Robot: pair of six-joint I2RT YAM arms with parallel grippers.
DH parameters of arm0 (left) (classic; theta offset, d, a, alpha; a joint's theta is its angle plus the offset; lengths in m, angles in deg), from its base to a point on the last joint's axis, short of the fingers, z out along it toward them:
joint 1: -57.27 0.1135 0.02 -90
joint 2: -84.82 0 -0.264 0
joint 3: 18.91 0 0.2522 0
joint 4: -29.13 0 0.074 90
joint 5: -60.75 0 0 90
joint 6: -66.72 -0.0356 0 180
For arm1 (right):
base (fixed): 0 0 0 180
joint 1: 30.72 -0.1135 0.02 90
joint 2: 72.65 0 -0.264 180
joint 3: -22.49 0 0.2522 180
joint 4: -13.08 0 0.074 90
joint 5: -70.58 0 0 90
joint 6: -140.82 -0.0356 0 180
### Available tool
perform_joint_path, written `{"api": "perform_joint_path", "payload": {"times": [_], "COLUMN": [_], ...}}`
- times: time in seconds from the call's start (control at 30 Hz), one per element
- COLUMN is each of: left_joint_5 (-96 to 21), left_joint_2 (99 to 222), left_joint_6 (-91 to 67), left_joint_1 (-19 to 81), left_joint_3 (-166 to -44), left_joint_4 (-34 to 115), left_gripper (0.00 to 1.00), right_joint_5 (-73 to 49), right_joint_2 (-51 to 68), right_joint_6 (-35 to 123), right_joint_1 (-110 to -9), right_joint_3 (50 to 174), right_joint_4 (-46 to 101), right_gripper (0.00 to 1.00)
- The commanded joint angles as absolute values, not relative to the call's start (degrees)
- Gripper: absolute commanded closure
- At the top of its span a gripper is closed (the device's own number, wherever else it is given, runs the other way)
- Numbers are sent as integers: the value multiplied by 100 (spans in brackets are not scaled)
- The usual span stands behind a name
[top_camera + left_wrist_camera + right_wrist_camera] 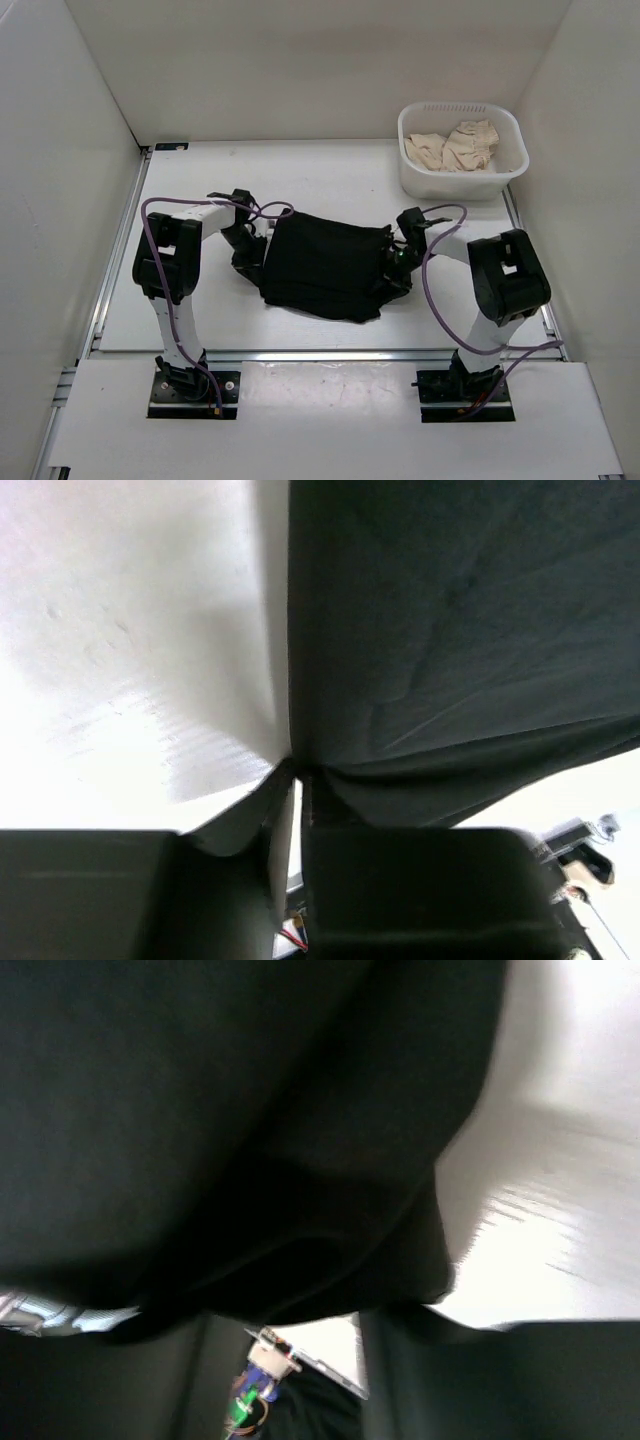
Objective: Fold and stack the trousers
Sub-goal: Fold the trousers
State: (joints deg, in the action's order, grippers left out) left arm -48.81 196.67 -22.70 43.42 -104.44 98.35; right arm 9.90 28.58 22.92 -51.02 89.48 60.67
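Black soft-fabric trousers [325,265] appear folded compact; left gripper [292,785] pinches an edge, right gripper's [285,1320] hold unclear; stacking remains.

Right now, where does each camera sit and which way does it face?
Top external: above and behind, looking down on the table; left arm and right arm flank the trousers.
Left wrist: on the left arm, close against the trousers' edge; left tool pinches fabric.
Right wrist: on the right arm, black fabric fills it; right tool dim at bottom.
Shared: all three see trousers and table.
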Motion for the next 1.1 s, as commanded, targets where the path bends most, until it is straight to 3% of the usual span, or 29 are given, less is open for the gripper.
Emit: {"api": "perform_joint_path", "payload": {"times": [0.0, 0.17, 0.23, 0.3, 0.4, 0.57, 0.6, 0.63, 0.73, 0.77, 0.83, 0.9, 0.93, 1.0, 1.07], "left_joint_5": [-4789, -4789, -4789, -4649, -4735, -4806, -4885, -4946, -5280, -5333, -5334, -5517, -5605, -5885, -6106], "left_joint_2": [19626, 19206, 19100, 19029, 19256, 20266, 20407, 20652, 21075, 21164, 21339, 21594, 21665, 21779, 21832], "left_joint_6": [-2328, -2328, -2328, -2328, -2328, -2328, -2328, -2328, -2328, -2328, -2328, -2328, -2328, -2328, -2328], "left_joint_1": [4356, 4356, 4356, 4356, 4487, 4435, 4435, 4365, 4241, 4093, 4022, 4022, 4022, 4022, 3969], "left_joint_3": [-10316, -10394, -10709, -11052, -11966, -13564, -13716, -13839, -14235, -14306, -14412, -14595, -14648, -14710, -14763], "left_joint_4": [9931, 10422, 10643, 10714, 10636, 10573, 10573, 10573, 10442, 10389, 10197, 10195, 10195, 10073, 10011], "left_gripper": [77, 43, 32, 29, 17, 17, 17, 17, 17, 15, 10, 2, 1, 1, 11], "right_joint_5": [-236, -807, -1096, -1282, -1213, -782, -782, -782, -519, -518, -518, -518, -518, -518, -466], "right_joint_2": [2723, 1510, 1201, 875, 865, 1190, 1190, 1190, 1453, 1741, 2050, 2200, 2332, 2411, 2473], "right_joint_6": [2876, 3428, 3492, 3492, 3282, 2921, 2868, 2780, 2666, 2665, 2534, 2314, 2262, 2182, 2033], "right_joint_1": [-4848, -4487, -4434, -4434, -4434, -4434, -4434, -4434, -4434, -4434, -4434, -4434, -4434, -4434, -4434], "right_joint_3": [8916, 8976, 9222, 9608, 9917, 10085, 10033, 10032, 9874, 9874, 9752, 9681, 9681, 9567, 9453], "right_joint_4": [6217, 7086, 7525, 7694, 7756, 7563, 7362, 7195, 6658, 6596, 6237, 5912, 5858, 5744, 5533], "right_gripper": [42, 16, 15, 11, 10, 9, 14, 29, 53, 55, 55, 38, 34, 34, 44]}}
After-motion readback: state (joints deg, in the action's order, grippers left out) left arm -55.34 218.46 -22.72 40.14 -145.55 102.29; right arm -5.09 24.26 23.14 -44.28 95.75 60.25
